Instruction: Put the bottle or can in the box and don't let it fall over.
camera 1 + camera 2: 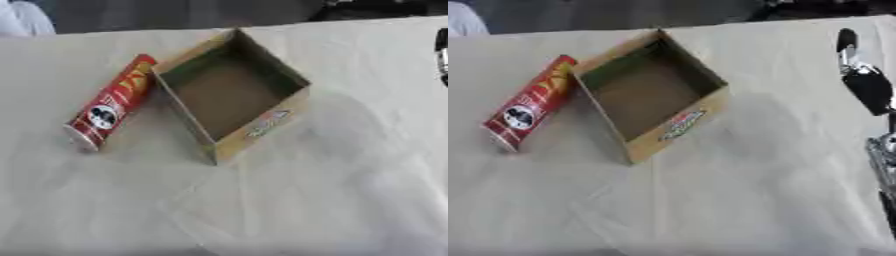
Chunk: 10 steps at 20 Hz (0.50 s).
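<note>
Still outside — red can (112, 102) flat, touching open box (229, 90); rt robot hand (866, 82) well apart, fingers unclear.

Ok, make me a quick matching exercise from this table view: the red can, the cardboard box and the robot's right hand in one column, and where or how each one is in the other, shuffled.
Column one:
1. red can
2. cardboard box
3. right hand

Column two:
A. open-topped with nothing inside, near the middle of the table
B. at the right edge of the view, touching nothing
C. lying on its side against the box's left wall

Pairs: 1-C, 2-A, 3-B
</note>
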Each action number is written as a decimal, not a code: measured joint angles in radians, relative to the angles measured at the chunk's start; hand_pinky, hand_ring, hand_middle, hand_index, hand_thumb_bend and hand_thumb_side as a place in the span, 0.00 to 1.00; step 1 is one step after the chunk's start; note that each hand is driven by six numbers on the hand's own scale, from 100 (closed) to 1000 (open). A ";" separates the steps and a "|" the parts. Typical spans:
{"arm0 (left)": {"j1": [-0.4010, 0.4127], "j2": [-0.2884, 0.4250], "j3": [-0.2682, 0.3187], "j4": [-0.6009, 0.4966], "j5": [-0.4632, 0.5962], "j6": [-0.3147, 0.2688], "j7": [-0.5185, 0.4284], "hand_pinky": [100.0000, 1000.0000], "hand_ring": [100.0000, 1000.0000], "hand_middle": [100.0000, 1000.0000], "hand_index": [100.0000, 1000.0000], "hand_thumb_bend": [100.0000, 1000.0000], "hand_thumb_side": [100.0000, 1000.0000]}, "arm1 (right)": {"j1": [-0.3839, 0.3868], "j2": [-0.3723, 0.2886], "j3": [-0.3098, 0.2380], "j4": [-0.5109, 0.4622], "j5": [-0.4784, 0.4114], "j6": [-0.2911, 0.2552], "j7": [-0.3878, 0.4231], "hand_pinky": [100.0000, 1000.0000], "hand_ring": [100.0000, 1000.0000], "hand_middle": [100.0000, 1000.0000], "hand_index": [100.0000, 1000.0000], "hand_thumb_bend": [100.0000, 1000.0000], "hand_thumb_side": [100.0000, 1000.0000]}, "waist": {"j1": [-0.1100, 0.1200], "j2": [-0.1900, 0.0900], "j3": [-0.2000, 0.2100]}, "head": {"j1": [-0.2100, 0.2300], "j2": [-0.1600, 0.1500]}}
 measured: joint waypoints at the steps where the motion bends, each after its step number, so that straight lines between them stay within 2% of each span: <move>1: -0.001 0.000 0.000 0.000 0.000 0.000 0.000 0.71 0.86 0.71 0.70 0.46 0.64 | 0.000 0.000 0.000 0.000 0.000 0.000 0.000 0.84 0.89 0.81 0.86 0.38 0.35 | -0.001 0.000 0.000 | 0.000 0.000; 10: -0.006 0.000 -0.002 -0.003 0.003 -0.003 -0.003 0.71 0.86 0.72 0.72 0.49 0.63 | -0.008 0.000 0.006 0.000 0.000 -0.001 0.006 0.84 0.89 0.81 0.86 0.38 0.35 | -0.003 0.001 0.000 | 0.002 0.000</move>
